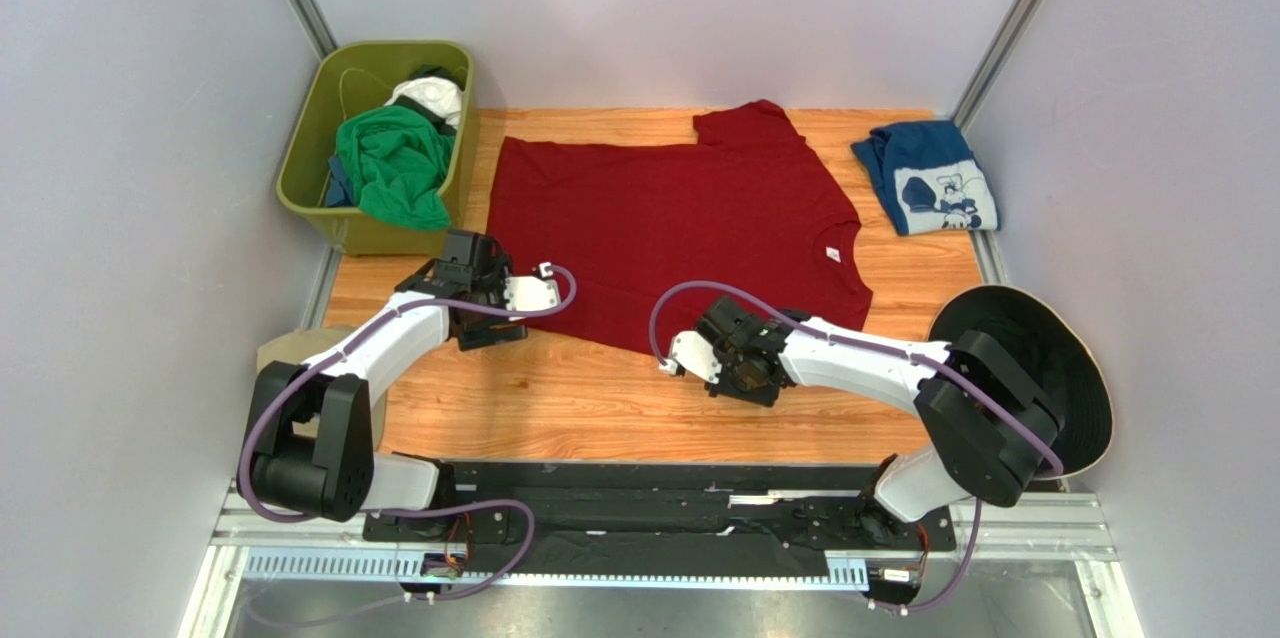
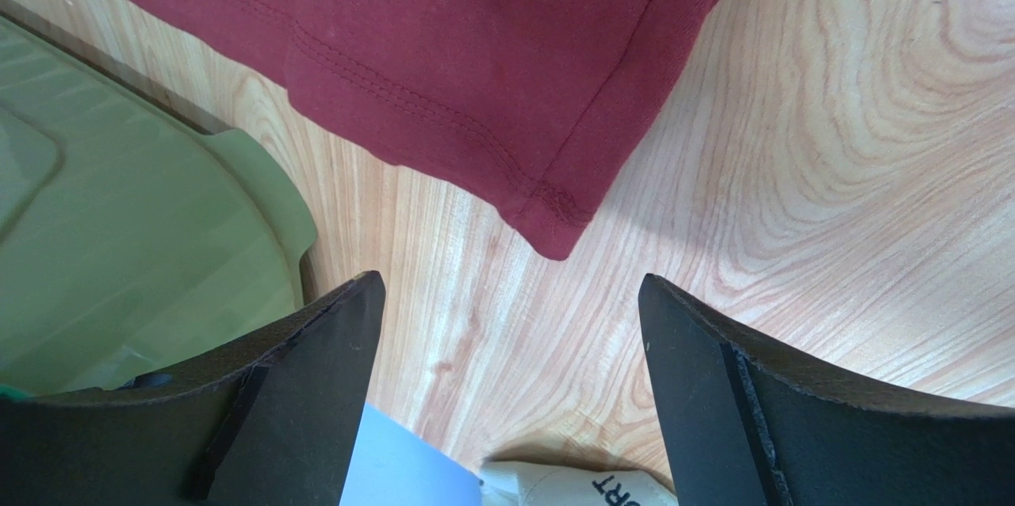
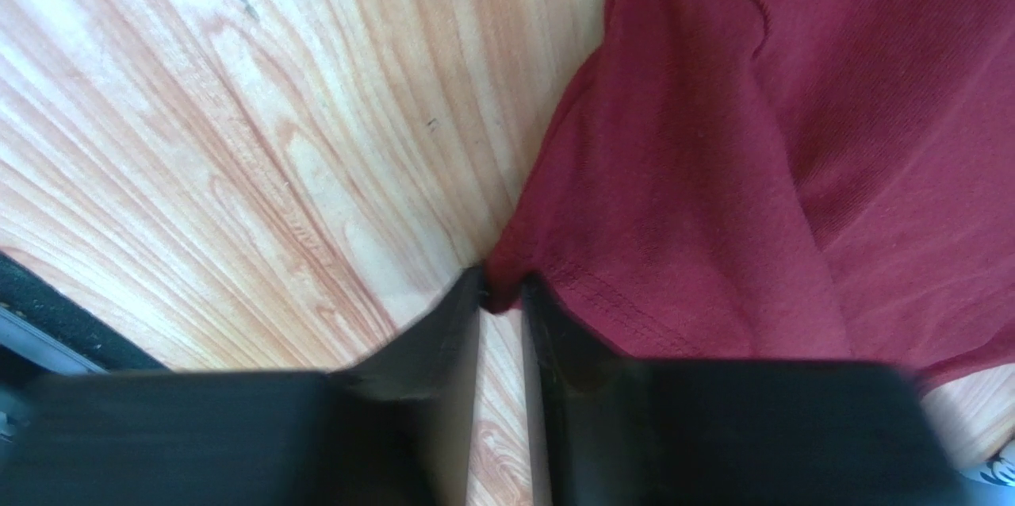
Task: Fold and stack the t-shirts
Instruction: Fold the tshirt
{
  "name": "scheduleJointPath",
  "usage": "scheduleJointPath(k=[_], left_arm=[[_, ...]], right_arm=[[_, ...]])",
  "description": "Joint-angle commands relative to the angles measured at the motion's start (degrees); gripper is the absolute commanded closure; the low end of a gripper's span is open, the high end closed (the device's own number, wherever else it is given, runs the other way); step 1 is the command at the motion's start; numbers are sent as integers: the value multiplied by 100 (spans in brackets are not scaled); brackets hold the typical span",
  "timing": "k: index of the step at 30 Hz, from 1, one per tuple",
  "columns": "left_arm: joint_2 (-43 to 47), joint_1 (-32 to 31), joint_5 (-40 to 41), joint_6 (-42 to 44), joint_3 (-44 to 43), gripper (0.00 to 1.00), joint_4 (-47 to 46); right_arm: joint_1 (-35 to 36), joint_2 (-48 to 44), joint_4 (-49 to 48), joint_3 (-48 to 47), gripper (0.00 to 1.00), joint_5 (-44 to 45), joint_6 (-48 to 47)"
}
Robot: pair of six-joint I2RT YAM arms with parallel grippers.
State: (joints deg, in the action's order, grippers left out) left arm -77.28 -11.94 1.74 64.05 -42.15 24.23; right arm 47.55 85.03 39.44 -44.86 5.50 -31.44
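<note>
The dark red t-shirt (image 1: 676, 226) lies spread flat on the wooden table. My left gripper (image 2: 510, 292) is open just above the table, a little short of the shirt's near left hem corner (image 2: 554, 238). My right gripper (image 3: 503, 287) is shut on the near edge of the red shirt (image 3: 774, 173), pinching a small fold of hem between its tips. The navy-blue tee with white print (image 1: 927, 176) lies folded at the back right. The green tee (image 1: 394, 158) is bunched in the bin.
An olive-green bin (image 1: 308, 181) stands at the back left, its lid edge close to my left gripper (image 2: 143, 244). A round, open bin with a black inside stands at the right edge beside my right arm. Grey walls enclose the table.
</note>
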Motion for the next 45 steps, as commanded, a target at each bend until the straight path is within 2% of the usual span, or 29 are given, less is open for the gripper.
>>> scheduleJointPath(k=[1, 3, 5, 14, 21, 37, 45], left_arm=[[37, 52, -139, 151, 102, 13, -164], [46, 61, -139, 143, 119, 13, -173], [63, 61, -139, 134, 137, 13, -138], [397, 69, -367, 125, 128, 14, 100], [266, 69, -323, 134, -109, 14, 196], [-165, 69, -376, 160, -355, 16, 223], [-666, 113, -349, 344, -566, 18, 276]], right_arm=[[-35, 136, -314, -277, 89, 118, -143], [-35, 136, -262, -330, 97, 136, -125], [-35, 84, -131, -365, 100, 110, -73], [-27, -531, 739, -830, 100, 30, -29], [-26, -997, 1382, -1305, 100, 48, -73], [-26, -1130, 1277, -1086, 100, 364, -143], [-26, -1068, 1250, -1121, 100, 364, -117]])
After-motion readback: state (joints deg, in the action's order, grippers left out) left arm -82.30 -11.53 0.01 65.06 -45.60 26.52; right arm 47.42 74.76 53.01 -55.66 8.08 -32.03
